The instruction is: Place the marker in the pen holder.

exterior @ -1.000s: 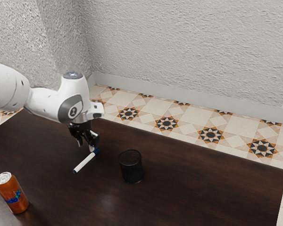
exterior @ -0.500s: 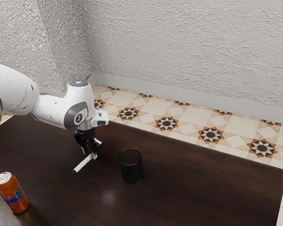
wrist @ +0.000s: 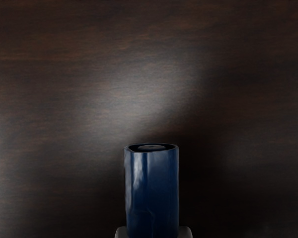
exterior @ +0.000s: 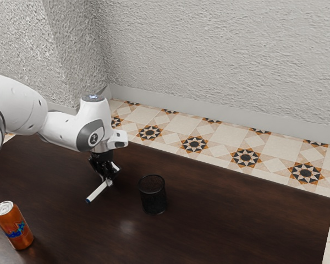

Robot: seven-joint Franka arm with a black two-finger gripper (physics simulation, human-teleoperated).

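Admittedly, we can barely make out the marker's blue cap [wrist: 152, 193] at our fingers in the exterior view; the wrist view's lower edge cuts it off. Our gripper [exterior: 108, 181] is nearly closed, pinching the marker [exterior: 97, 193] by that end, left of the exterior view's centre. Our arm [exterior: 60, 129] reaches in from its left edge, hand pointing down.

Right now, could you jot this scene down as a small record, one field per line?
held: slim white marker with blue ends
hand: black, two-fingered, closed on the marker near one blue end
goal: round black mesh pen holder, upright, at the hand's side toward the exterior view's right
task_status: marker not in the pen holder
also_present: orange drink can with silver top, upright
surface: dark brown wooden table
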